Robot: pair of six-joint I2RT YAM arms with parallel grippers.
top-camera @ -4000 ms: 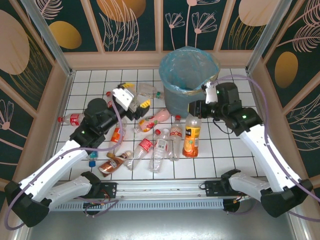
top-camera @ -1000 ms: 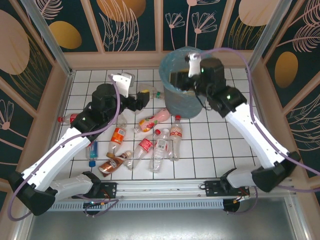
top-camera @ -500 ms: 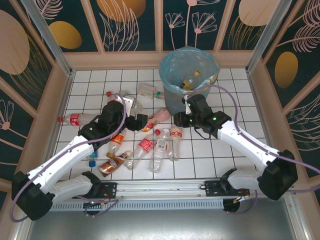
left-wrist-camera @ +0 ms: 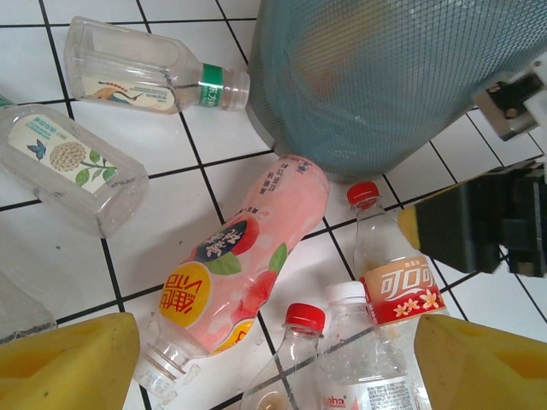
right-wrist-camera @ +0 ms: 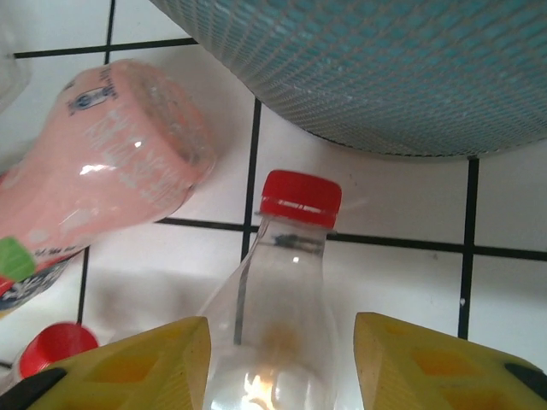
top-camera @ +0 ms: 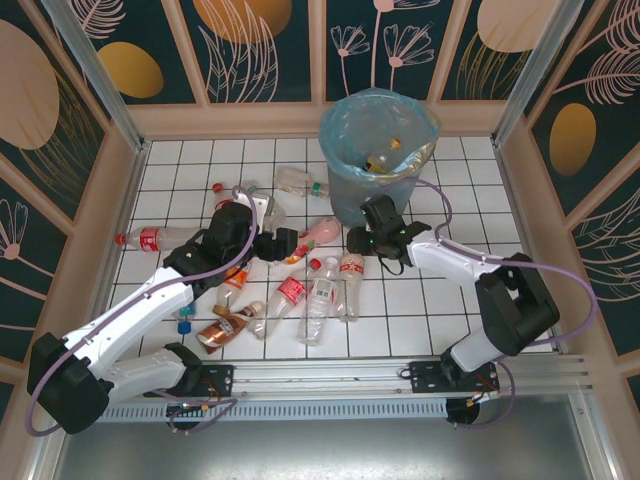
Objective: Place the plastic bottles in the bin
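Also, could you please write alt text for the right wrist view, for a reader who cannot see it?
The open right pincer straddles a clear red-capped bottle lying on white tiles. A pink bottle lies to its left, and the mesh wall of the bin runs across the top.

Bright, even light from above; soft shadows on the tiled floor [top-camera: 450,300]; glare spots on the red-capped bottle [right-wrist-camera: 273,307]; wrist pictures blur close up.
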